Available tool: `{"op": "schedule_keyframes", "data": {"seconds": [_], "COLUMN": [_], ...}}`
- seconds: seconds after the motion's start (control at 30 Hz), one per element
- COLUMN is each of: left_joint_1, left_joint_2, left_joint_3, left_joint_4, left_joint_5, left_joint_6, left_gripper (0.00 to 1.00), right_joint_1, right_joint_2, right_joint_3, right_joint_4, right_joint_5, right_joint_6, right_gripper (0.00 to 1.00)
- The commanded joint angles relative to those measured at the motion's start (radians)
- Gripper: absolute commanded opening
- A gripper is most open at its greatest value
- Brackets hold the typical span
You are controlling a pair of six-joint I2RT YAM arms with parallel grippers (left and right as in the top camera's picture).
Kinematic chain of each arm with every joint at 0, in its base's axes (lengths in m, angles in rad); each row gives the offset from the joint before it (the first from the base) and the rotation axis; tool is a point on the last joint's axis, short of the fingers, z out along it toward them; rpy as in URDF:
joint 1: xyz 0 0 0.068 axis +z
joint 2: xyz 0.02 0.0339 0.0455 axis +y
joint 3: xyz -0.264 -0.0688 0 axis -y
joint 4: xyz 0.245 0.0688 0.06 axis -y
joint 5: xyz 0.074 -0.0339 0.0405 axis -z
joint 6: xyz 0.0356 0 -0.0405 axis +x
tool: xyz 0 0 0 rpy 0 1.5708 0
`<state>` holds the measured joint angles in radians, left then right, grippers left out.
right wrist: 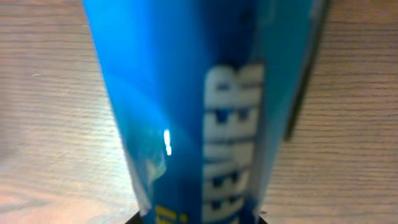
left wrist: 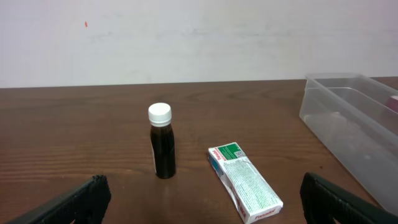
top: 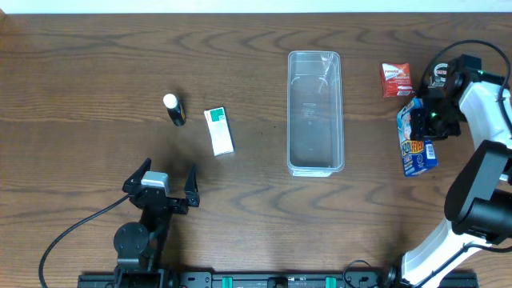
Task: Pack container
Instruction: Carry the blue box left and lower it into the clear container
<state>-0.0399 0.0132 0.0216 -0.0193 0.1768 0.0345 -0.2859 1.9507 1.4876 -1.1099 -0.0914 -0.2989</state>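
The container [top: 290, 112], a long clear plastic bin, stands empty at the table's middle; its left end shows in the left wrist view [left wrist: 348, 118]. A blue box lies at the right, and my right gripper [top: 426, 120] is shut on its upper end. Seen from the right wrist, the blue box [right wrist: 186, 93] fills the frame, pinched between the jaws of my right gripper [right wrist: 199, 219]. My left gripper [top: 168, 172] stands wide open and holds nothing near the front left, also shown in its own view [left wrist: 202, 202].
A small dark bottle with a white cap [top: 174, 110] [left wrist: 163, 146] and a white-and-green box [top: 218, 130] [left wrist: 245, 190] lie ahead of the left gripper. A red packet [top: 396, 80] rests at the back right, between the container and the right arm.
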Motion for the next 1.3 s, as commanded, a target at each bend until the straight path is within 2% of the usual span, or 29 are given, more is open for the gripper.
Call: {"op": "schedule_keyframes", "data": {"seconds": [0.0,0.13,0.3,0.43,0.53,0.8,0.97,1.1,1.27], "left_joint_1": [0.006,0.006,0.006,0.006,0.006,0.006,0.006,0.006,0.006], "left_joint_2": [-0.002,-0.002,-0.002,-0.002,-0.002,-0.002,-0.002,-0.002,-0.002], "left_joint_3": [-0.018,-0.018,-0.018,-0.018,-0.018,-0.018,-0.018,-0.018,-0.018], "left_joint_4": [-0.032,-0.032,-0.032,-0.032,-0.032,-0.032,-0.032,-0.032,-0.032], "left_joint_5": [0.014,0.014,0.014,0.014,0.014,0.014,0.014,0.014,0.014], "left_joint_6": [0.014,0.014,0.014,0.014,0.014,0.014,0.014,0.014,0.014], "left_gripper": [0.98,0.98,0.98,0.98,0.98,0.98,0.98,0.98,0.98], "right_joint_1": [-0.005,-0.005,-0.002,0.011,0.041,0.194,0.299,0.352,0.405], "right_joint_2": [-0.013,-0.017,-0.017,-0.017,-0.016,-0.015,-0.015,-0.015,-0.014], "right_joint_3": [0.119,0.258,0.440,0.496,0.484,0.385,0.327,0.315,0.301], "right_joint_4": [-0.053,-0.184,-0.359,-0.383,-0.336,-0.022,0.149,0.183,0.183], "right_joint_5": [-0.106,-0.233,-0.493,-0.777,-0.880,-0.866,-0.729,-0.609,-0.547], "right_joint_6": [0.010,0.010,0.010,0.010,0.026,0.337,0.541,0.601,0.601], "right_gripper": [0.15,0.15,0.15,0.13,0.12,0.14,0.14,0.14,0.15]}}
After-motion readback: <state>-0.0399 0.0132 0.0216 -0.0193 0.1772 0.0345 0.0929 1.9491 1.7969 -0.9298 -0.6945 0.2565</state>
